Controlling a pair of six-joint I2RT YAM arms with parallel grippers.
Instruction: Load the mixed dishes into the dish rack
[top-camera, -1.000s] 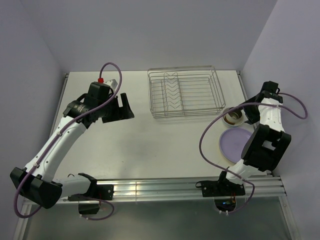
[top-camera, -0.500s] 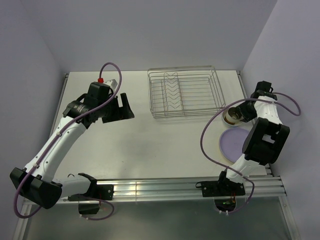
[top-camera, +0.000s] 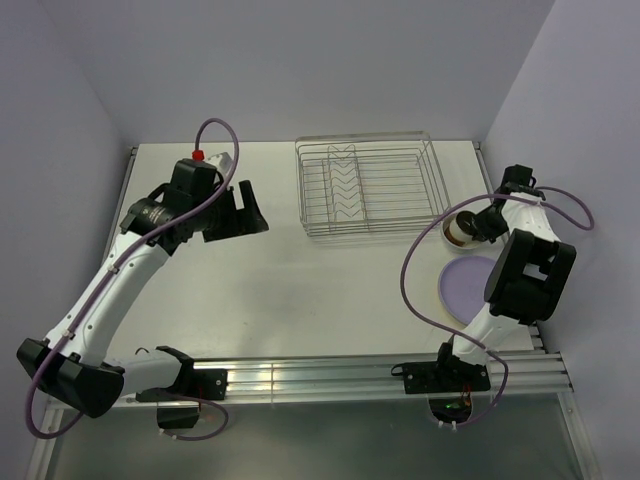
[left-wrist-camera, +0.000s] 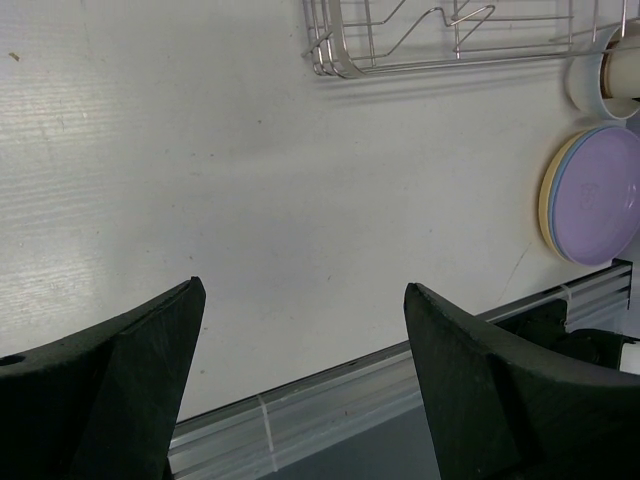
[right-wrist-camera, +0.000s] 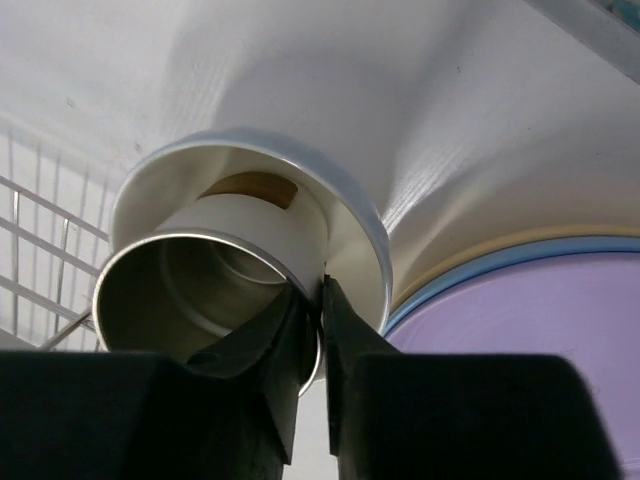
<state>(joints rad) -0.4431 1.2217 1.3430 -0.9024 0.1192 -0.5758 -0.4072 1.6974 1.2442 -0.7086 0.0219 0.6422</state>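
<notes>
R gripper (right-wrist-camera: 320, 300) is pinched tight on the wall of the cup (right-wrist-camera: 230, 240), mid right of the top view. Cup is tipped & is in the white bowl (right-wrist-camera: 350, 225), just by the lower right corner of the dish rack (top-camera: 370, 188). Plates (top-camera: 468, 285) lie stacked below it, purple on top. L gripper (left-wrist-camera: 302, 292) is wide open w/ nothing in it, upper left, over the table (top-camera: 300, 290).

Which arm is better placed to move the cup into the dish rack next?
Right. The right hand is shut on the cup's wall, in the bowl beside the dish rack. The left hand hangs open, far from the cup.
</notes>
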